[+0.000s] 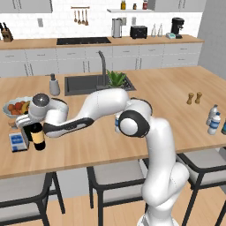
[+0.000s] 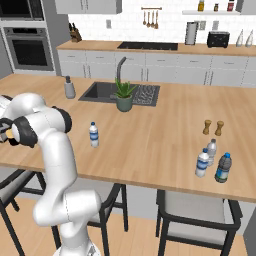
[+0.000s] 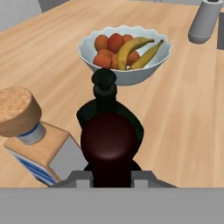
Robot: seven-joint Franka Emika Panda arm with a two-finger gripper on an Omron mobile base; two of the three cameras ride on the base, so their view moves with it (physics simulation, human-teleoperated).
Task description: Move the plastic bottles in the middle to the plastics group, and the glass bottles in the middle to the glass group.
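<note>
End effector (image 1: 32, 132): clamped on the wine bottle (image 1: 38, 137)
Wine bottle: upright, beside square stoppered bottle (image 3: 33, 146), squat black bottle (image 3: 104, 103) behind

Both base views look forward and down over the wooden counter (image 1: 176, 97) from behind the arm, left and right. They share the sink (image 1: 84, 84), plant (image 2: 123, 95) and shakers (image 2: 213, 127). The hand view sits close above the fruit bowl (image 3: 124, 74) and bottle tops.
</note>
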